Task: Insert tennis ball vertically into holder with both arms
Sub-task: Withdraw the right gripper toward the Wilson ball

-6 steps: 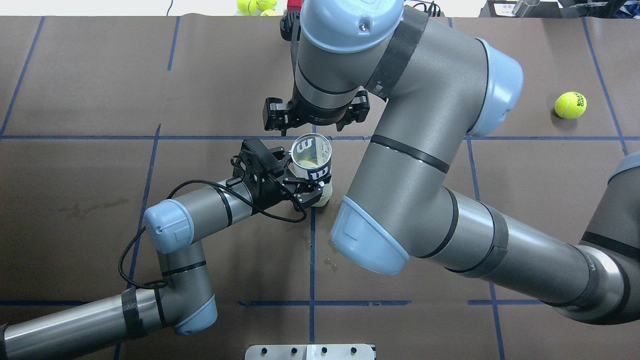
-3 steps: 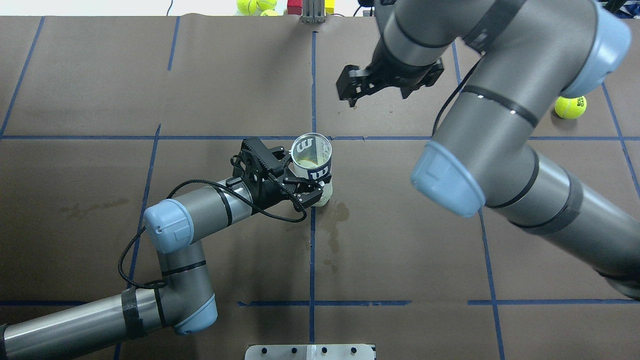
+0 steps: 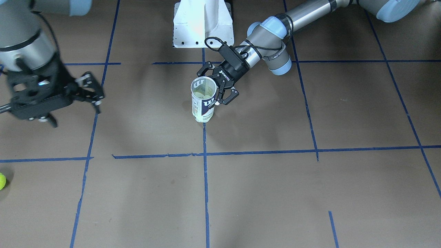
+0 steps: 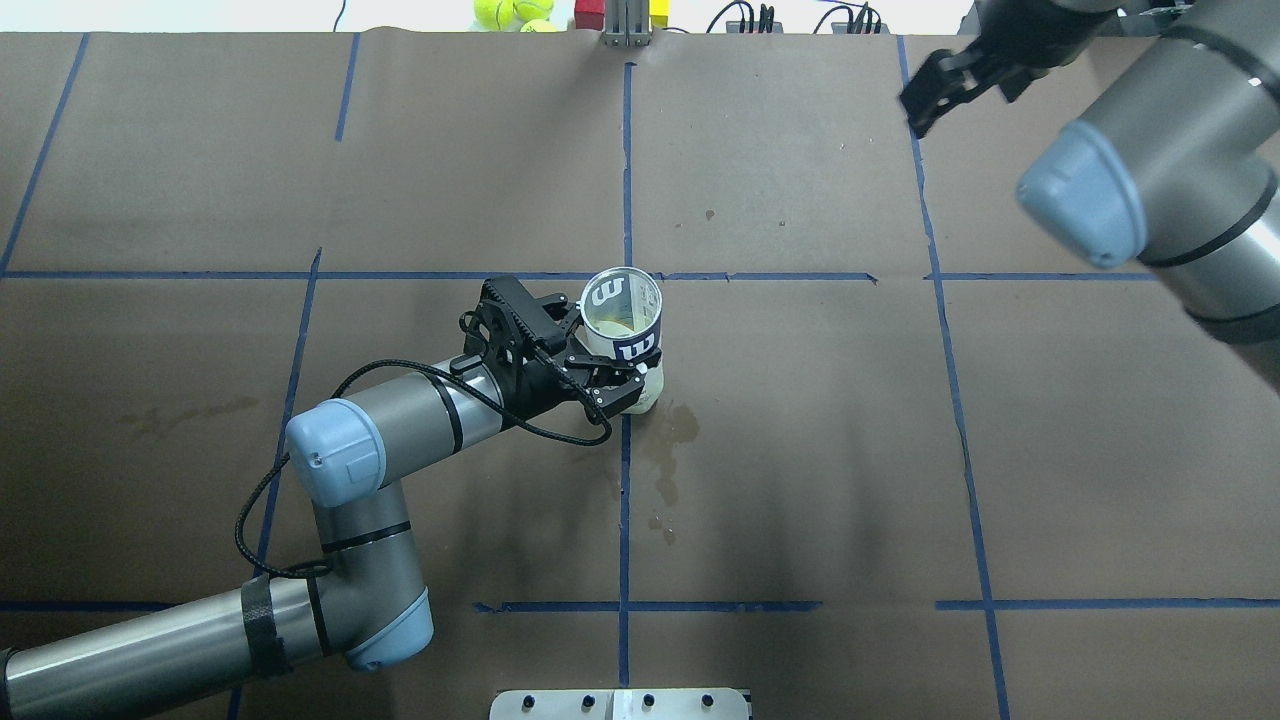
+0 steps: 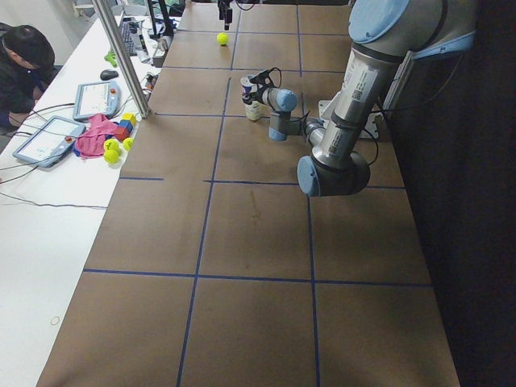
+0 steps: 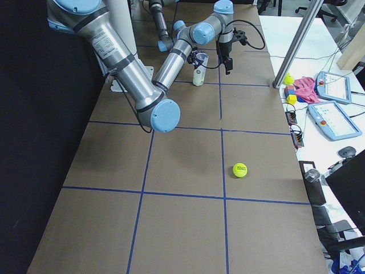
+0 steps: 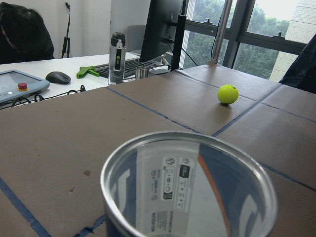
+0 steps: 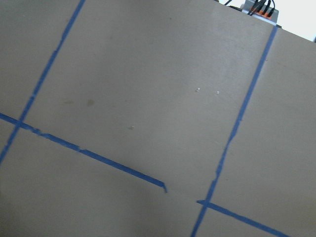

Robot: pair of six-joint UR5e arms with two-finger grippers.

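The holder, a clear can with a navy and white "W" label, stands upright at the table's middle; it also shows in the front view and fills the left wrist view. A yellow-green shape shows inside it. My left gripper is shut on the holder's side, also seen in the front view. My right gripper is open and empty, high over the far right of the table and well away from the holder. A loose tennis ball lies on the table's right part.
The white pedestal base stands at the robot's edge. Several tennis balls and coloured blocks lie beyond the far edge. A wet stain marks the brown paper near the holder. Blue tape lines cross the table.
My right arm has swung away from above the holder to the far right, its gripper empty. The left gripper and the holder have not moved.
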